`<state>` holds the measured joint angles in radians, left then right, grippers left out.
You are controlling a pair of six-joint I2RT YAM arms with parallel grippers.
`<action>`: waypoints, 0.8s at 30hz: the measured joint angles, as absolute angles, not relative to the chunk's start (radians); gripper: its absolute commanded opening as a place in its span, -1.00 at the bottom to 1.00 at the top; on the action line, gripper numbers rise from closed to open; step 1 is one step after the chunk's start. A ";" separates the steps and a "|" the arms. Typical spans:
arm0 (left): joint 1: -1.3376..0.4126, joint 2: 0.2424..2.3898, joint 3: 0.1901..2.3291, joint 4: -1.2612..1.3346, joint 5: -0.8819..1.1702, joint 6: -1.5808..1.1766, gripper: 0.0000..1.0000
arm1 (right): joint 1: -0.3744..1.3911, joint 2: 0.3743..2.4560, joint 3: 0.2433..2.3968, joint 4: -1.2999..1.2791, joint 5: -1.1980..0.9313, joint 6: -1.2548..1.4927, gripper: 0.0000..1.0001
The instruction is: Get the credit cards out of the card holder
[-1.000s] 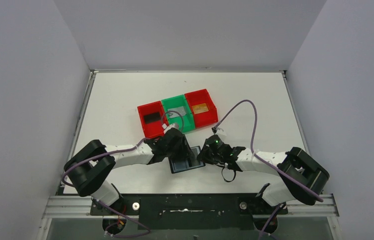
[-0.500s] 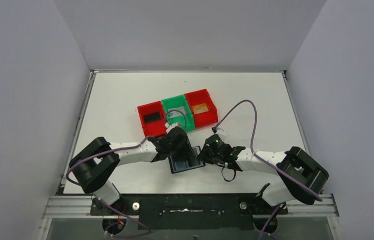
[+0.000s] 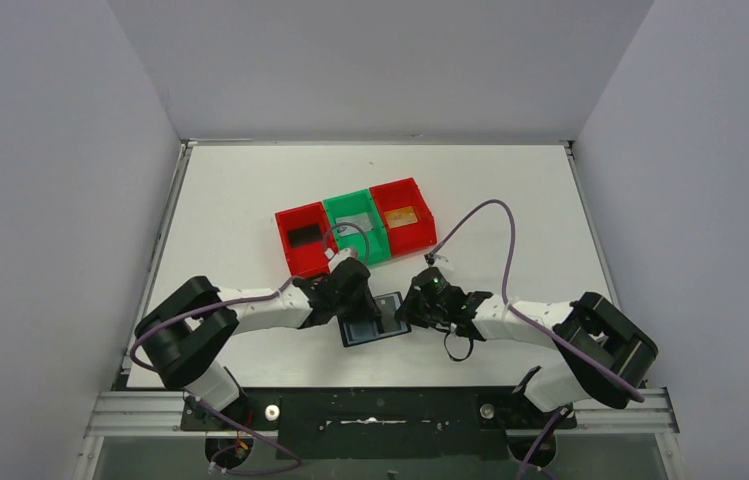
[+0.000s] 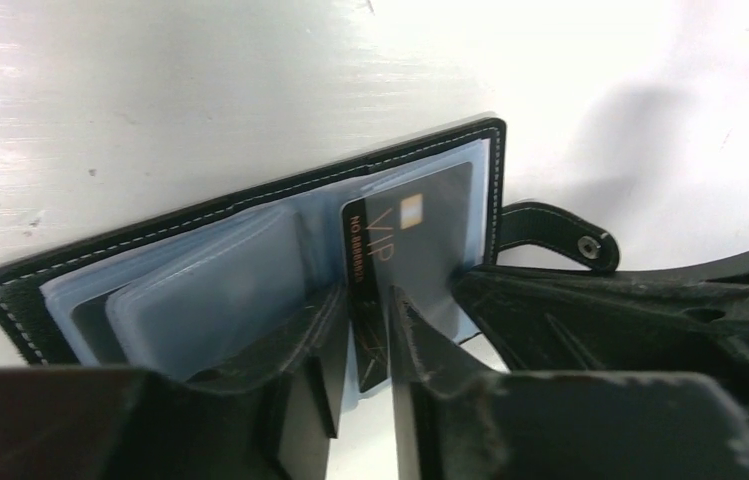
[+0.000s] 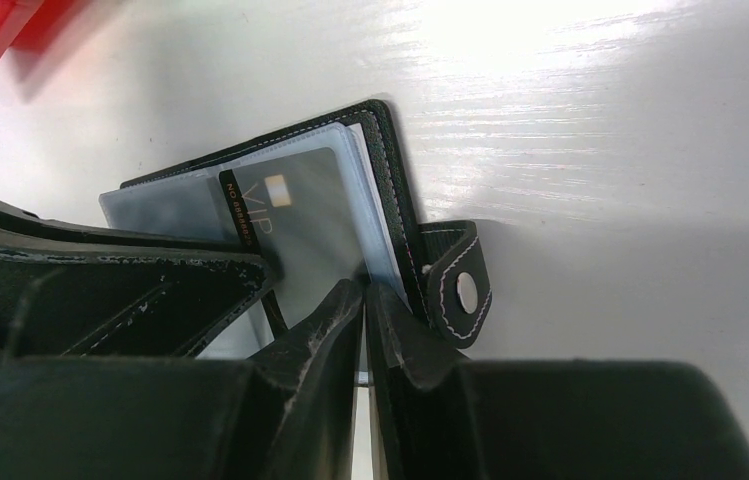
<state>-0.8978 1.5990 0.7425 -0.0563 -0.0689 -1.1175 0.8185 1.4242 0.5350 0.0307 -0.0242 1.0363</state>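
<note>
Anchoring for extraction: your right tool (image 5: 363, 296) pinched the card holder (image 4: 190, 300) at 3 o'clock; your left tool (image 4: 368, 302) is closing on its black card (image 4: 420, 225).

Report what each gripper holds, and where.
Right gripper: card holder, near edge beside the snap strap. Left gripper: straddles the black card's near end; grip unclear.

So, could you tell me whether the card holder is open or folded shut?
Open: the card holder lies spread on the table, clear pockets up, black VIP card showing, snap strap undone.
</note>
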 measured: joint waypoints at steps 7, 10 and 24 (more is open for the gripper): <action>-0.898 1.577 0.696 -0.009 -0.078 -1.122 -1.00 | 0.817 1.426 0.535 0.032 -0.034 1.036 -0.78; -0.897 1.572 0.688 -0.001 -0.078 -1.122 -1.00 | 0.817 1.427 0.535 0.032 -0.035 1.036 -0.76; -0.890 1.505 0.598 0.070 -0.047 -1.126 -1.00 | 0.812 1.438 0.543 0.055 -0.041 1.038 -0.59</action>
<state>-0.8902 1.5047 0.5983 0.0696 -0.0471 -1.1263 0.8120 1.4384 0.5430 0.0547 -0.0406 1.0382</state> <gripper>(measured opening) 0.020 0.200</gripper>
